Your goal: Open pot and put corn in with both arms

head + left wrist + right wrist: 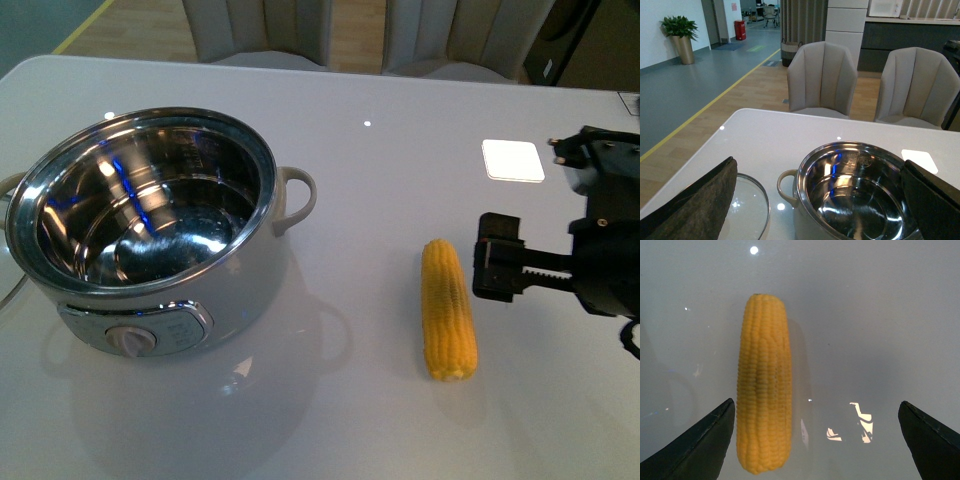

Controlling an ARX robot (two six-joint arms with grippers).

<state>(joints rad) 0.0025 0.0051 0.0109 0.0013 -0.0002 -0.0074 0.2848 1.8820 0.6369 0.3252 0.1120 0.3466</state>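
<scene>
Glossy white surface looks slick, and the corn lies at three o'clock of the lidless pot, off-centre ahead of the wide-open right tool, so a lopsided close could roll it away, left tool gaping empty short of the pot.

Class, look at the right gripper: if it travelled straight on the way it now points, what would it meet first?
The right gripper would most likely meet the corn, which lies just ahead between its open jaws, off-centre; otherwise it would meet the table. Depth is unclear.
</scene>
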